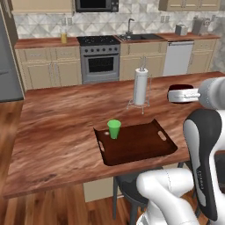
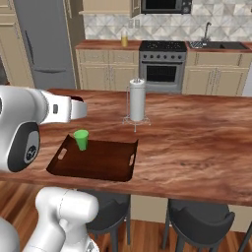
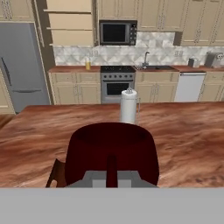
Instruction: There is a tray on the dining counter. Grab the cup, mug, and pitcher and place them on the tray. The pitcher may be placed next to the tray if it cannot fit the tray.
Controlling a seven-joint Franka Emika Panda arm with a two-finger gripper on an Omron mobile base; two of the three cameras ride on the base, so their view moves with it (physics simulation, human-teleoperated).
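Kitchen setting: beige cabinets, stove and sink line the back wall; the dining counter [image 1: 57,127] runs across the foreground.
Left base view: the tray [image 1: 135,142] lies near the counter's front edge, the green cup [image 1: 114,129] upright in its far left corner. A paper towel holder [image 1: 141,86] stands behind the tray. The gripper [image 1: 172,94] is to the right, raised above the counter, carrying the dark maroon mug [image 1: 180,88].
Right base view: a yellow bottle sits far off on the back counter, left of the stove.
Hand view: the fingers are closed tight on the mug's handle; its open mouth faces up, tray corner peeking out at lower left.
Doing it well: judged as mid-carry. Keep the mug level, bring it over bare tray floor beside the cup, well apart from it, lower until the base rests, then release.
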